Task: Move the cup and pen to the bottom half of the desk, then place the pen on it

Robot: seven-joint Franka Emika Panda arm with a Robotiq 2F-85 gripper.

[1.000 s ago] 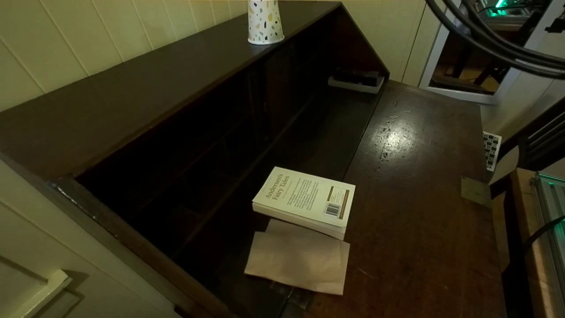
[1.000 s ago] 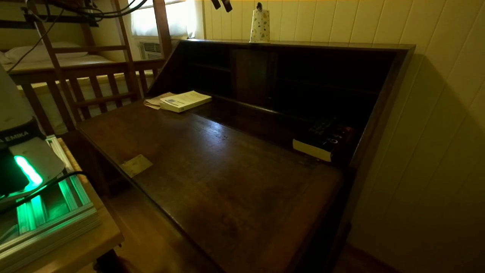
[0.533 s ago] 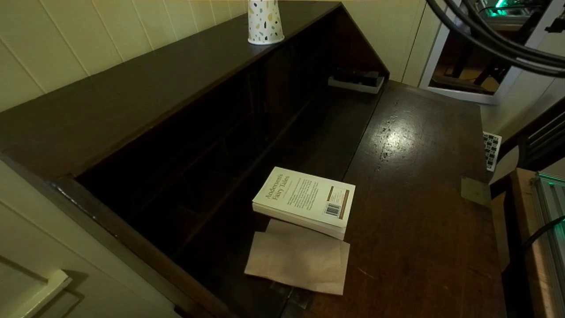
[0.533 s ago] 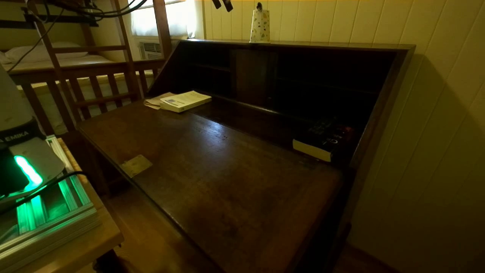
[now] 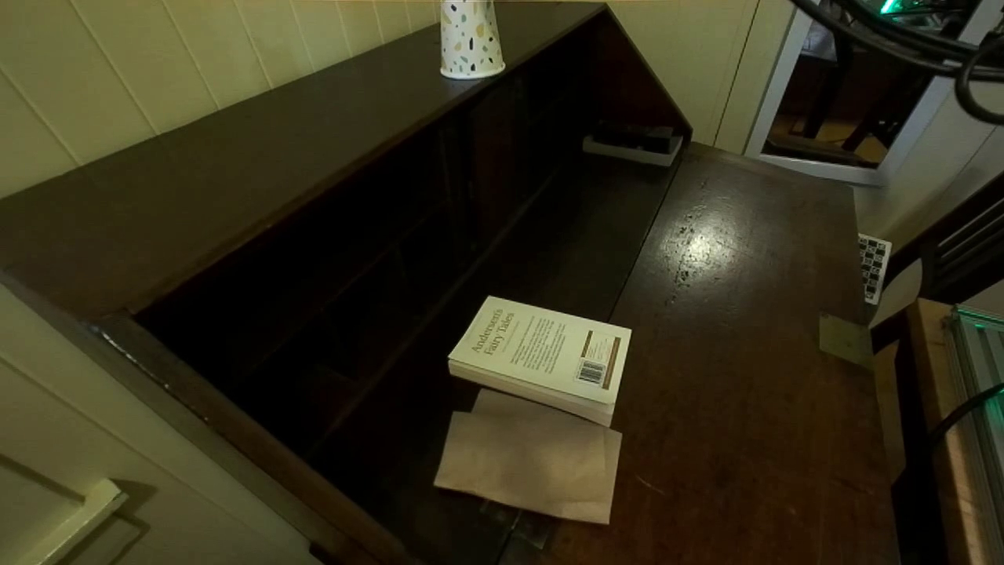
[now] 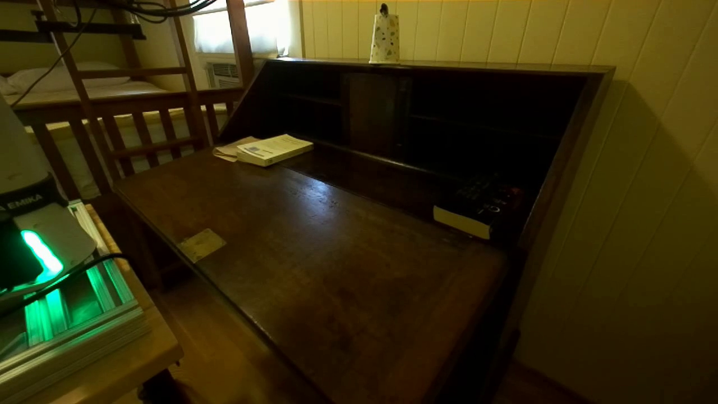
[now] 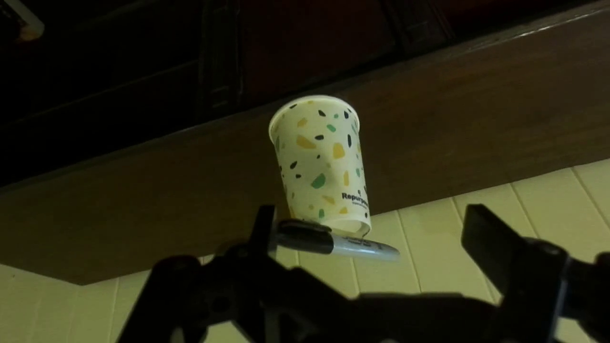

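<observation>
The white dotted cup stands upside down on the raised back ledge of the desk. The cup also shows in an exterior view, with the dark end of the pen on top of it. In the wrist view, which stands upside down, the pen lies across the base of the cup. It has a black cap and a grey barrel. My gripper is open and empty, its fingers wide apart. The cap end appears close to one finger; I cannot tell whether they touch. Both exterior views leave the gripper out.
A white paperback and brown paper lie at one end of the desk. A thick black book lies at the opposite end, below the cubbyholes. A panelled wall rises behind the ledge. Cables hang near the arm.
The gripper's fingertips, earlier at the top edge of an exterior view, are now out of it. The arm's cables have moved up. The cup and pen have not moved.
</observation>
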